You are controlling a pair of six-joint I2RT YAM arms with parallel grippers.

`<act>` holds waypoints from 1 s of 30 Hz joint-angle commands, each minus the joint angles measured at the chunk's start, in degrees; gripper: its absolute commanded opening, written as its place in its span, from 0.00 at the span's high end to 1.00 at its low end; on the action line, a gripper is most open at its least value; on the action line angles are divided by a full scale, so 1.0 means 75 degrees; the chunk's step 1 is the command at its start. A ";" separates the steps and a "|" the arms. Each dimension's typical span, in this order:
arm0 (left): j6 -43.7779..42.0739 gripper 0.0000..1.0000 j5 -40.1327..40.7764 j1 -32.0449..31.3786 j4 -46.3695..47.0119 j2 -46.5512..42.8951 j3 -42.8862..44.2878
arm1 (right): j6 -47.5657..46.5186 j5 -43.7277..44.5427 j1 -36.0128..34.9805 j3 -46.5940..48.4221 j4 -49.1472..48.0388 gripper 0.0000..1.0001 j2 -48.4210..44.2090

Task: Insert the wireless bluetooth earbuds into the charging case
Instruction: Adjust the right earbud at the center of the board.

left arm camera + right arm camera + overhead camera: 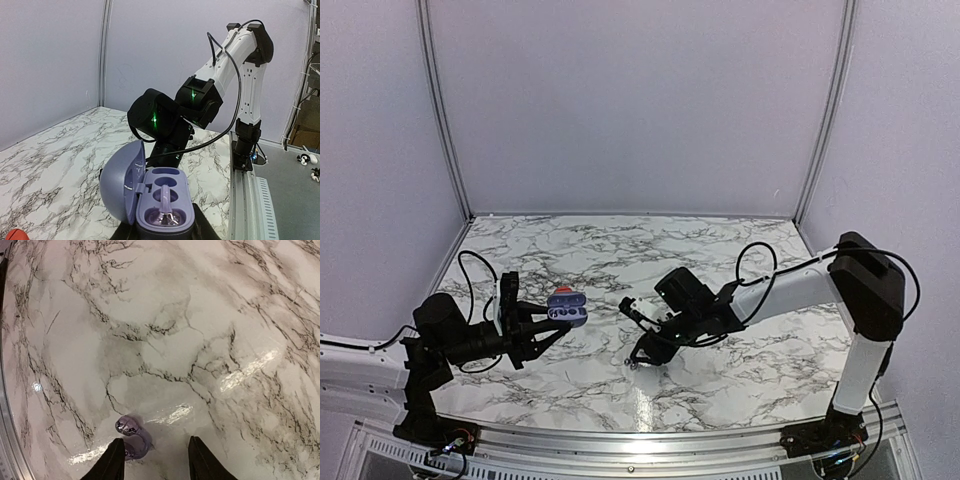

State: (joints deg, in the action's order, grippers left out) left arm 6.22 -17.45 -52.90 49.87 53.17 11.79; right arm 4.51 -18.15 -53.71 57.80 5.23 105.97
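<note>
My left gripper (552, 326) is shut on the lilac charging case (566, 308), held above the table with its lid open. In the left wrist view the lid (117, 182) stands up on the left and the case's wells face the camera. One lilac earbud (165, 199) sits in the near well; the far well is empty. My right gripper (157, 462) is open, low over the marble. A glossy purple earbud (131, 436) with a curved hook lies on the table just inside its left finger (113, 461). From above, that gripper (642, 352) hangs near the table's middle.
A small red object (563, 290) shows just behind the held case, and again as a red object (14, 234) at the left wrist view's bottom corner. The right arm (200, 100) is to the right of the case. A metal rail (245, 200) runs along the table's edge.
</note>
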 commanded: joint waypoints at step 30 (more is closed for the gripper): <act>-0.0118 1.00 0.0021 0.0036 0.0207 -0.0070 -0.0074 | 0.0071 0.1217 -0.0469 0.0294 0.0742 0.52 -0.0303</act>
State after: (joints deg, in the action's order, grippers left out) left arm 6.00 -17.43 -52.86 49.84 53.15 11.33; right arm 4.49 -14.31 -57.82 59.35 7.35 107.04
